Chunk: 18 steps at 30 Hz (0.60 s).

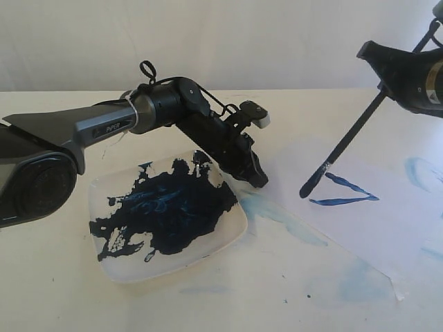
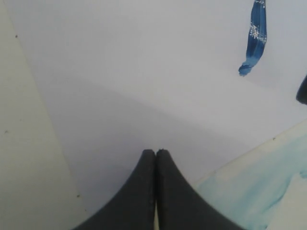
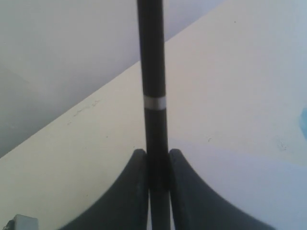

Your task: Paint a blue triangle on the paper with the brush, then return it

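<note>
My right gripper is shut on the brush, a thin black stick with a silver band. The brush slants down and left, its dark tip at the paper. The blue triangle shows as two dark-blue strokes meeting in a point on the right; the tip is at their open left end. One stroke shows in the left wrist view. My left gripper is shut and empty, tips held above the paper's left edge.
A square white plate smeared with dark blue paint sits left of the paper, right beside the left gripper. Pale blue smears mark the table and the paper's right part. A white wall runs behind the table.
</note>
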{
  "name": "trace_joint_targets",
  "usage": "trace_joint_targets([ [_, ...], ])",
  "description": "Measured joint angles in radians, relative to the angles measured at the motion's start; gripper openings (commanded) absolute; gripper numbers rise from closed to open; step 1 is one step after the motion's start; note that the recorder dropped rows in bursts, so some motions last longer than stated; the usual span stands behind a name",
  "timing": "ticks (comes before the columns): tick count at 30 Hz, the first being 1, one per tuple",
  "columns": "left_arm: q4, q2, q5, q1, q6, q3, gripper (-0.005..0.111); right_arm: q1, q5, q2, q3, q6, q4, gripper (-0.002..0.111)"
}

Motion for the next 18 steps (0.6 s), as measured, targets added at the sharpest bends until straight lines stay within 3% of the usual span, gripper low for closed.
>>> trace_joint_targets([
  [9,0.000,0.000,0.000,0.000,0.000,0.000,0.000,0.000,0.154,0.030,-0.018,0.054,0.000,0.000],
  [18,0.000,0.000,0.000,0.000,0.000,0.000,0.000,0.000,0.156,0.049,-0.022,0.075,-0.002,0.000],
])
